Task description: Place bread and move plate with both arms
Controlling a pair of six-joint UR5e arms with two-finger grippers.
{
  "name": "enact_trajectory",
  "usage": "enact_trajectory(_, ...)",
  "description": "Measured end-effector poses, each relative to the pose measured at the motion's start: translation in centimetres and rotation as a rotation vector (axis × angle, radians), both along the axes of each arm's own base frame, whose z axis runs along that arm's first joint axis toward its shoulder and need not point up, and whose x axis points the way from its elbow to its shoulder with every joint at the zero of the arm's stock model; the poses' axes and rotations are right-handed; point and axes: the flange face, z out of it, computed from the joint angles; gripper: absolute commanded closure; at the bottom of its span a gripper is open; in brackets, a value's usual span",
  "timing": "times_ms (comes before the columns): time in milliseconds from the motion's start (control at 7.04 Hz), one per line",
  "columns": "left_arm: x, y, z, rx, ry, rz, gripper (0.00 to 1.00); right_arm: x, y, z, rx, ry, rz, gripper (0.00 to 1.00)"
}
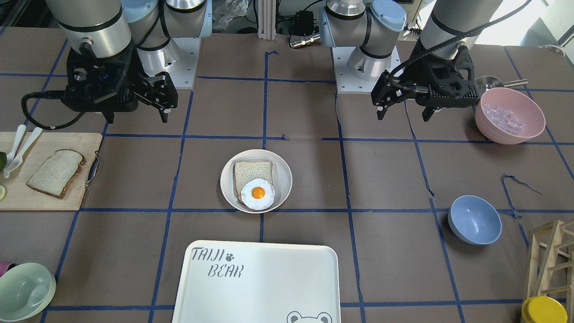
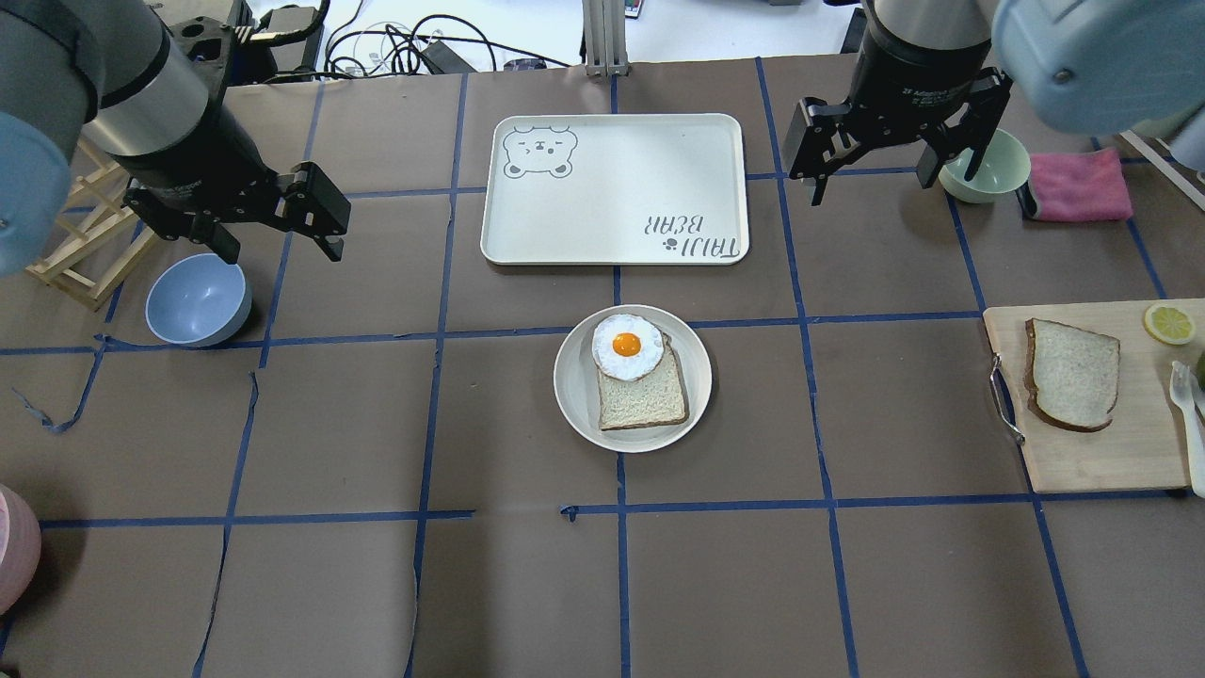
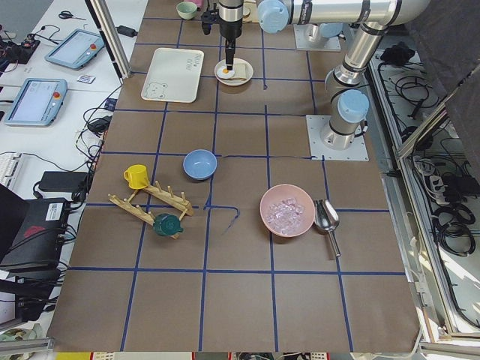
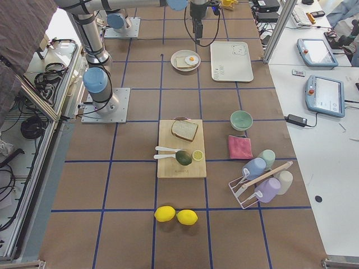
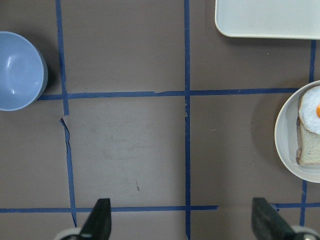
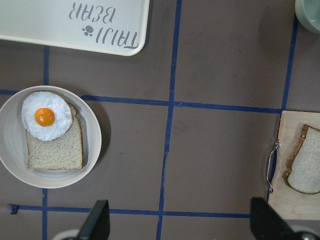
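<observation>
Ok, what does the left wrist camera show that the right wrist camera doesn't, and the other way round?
Only the left wrist view shows the blue bowl. Only the right wrist view shows the bread on the cutting board, a green bowl's edge and the lettering on the tray. Both show the plate holding the squarer slice and fried egg, plus part of the tray.

The bread (image 2: 1073, 374) lies on the cutting board (image 2: 1101, 457), well right of the plate (image 2: 576, 405).
</observation>
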Motion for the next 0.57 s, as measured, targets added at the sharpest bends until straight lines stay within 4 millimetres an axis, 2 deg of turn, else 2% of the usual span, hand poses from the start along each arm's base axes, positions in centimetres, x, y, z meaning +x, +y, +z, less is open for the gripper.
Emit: enact_trajectory(568,0.05,0.03,0.05,-0.002,0.000,0.001,0.00,0.11,-0.19,0.02,-0.025,0.007,-0.005,0.00)
